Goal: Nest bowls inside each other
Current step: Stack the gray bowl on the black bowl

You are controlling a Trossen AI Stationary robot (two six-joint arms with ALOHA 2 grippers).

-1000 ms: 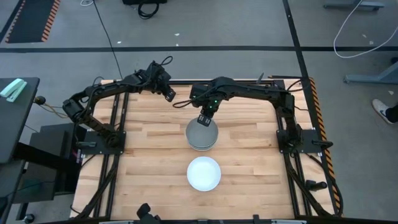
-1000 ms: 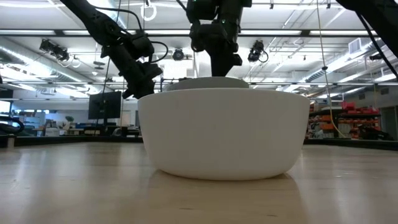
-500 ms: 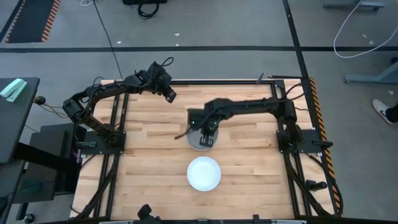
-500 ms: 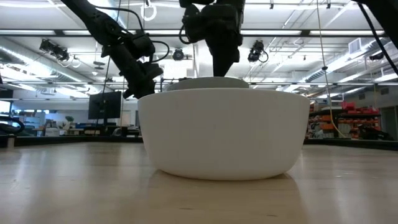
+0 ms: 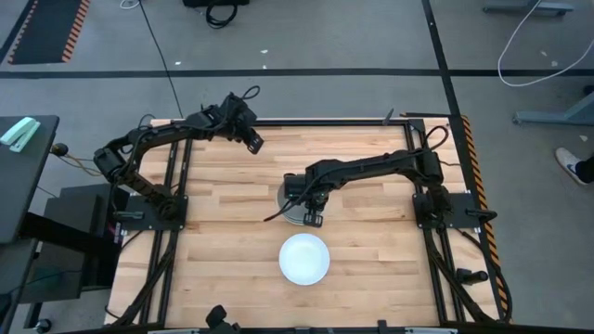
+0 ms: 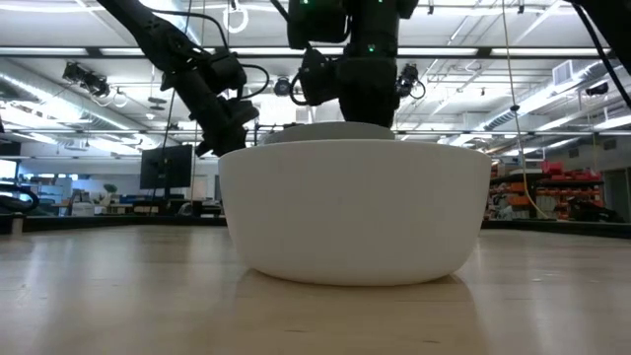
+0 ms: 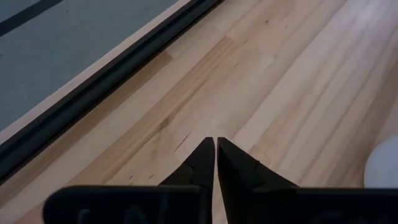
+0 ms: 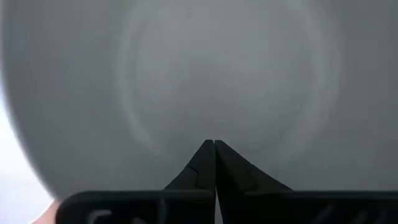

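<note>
With both jaws pressed together, the right gripper (image 5: 311, 219) hovers inside the grey bowl (image 8: 205, 74).

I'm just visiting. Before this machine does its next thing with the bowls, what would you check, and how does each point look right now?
1. Right claw shut, inside the round grey bowl on the stack: ok.
2. Grip on that bowl: cannot tell.
3. Left claw shut, empty, over the bare wooden table: ok.
4. Round white bowl apart from the stack: ok.
5. How many bowls are stacked: cannot tell.

white bowl (image 5: 304, 259), grey bowl (image 8: 205, 74), pale striped wooden table (image 5: 223, 232)
</note>
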